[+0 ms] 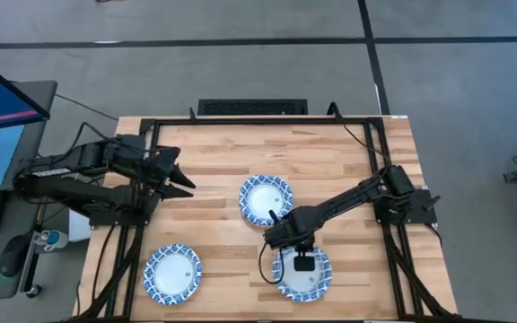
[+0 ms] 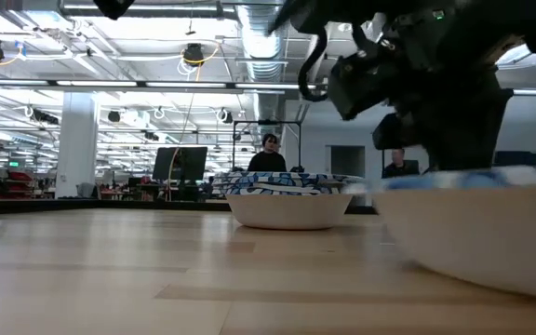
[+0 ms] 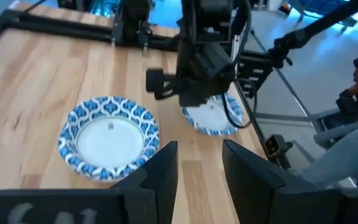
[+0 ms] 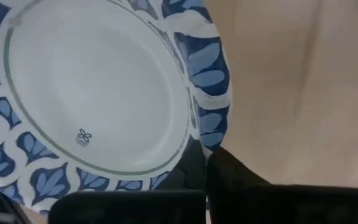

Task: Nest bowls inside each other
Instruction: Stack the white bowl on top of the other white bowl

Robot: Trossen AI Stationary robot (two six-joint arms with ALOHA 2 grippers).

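Three blue-rimmed white bowls show in the high view. One bowl (image 1: 266,199) sits mid-table, a second bowl (image 1: 172,272) rests near the left front, and a third bowl (image 1: 305,274) lies near the right front. My right gripper (image 1: 302,263) is down over this third bowl and shut on its rim. My left gripper (image 1: 182,179) hovers open at the table's left side, pointing toward the middle bowl (image 3: 109,137). The other bowls are in view. My right gripper (image 4: 207,155) has the right front bowl by its patterned rim (image 4: 211,134), pinched with one finger inside the bowl and one finger (image 4: 235,177) outside. It comes from above, slanting down. Whether the bowl (image 2: 473,233) stands on the table or is just off it, I cannot tell.
Black frame rails run along the table's far edge (image 1: 258,121) and its sides. Bare wood lies between the bowls and toward the far edge. A monitor and keyboard stand off the table on the left. People show in the room beyond (image 2: 270,154).
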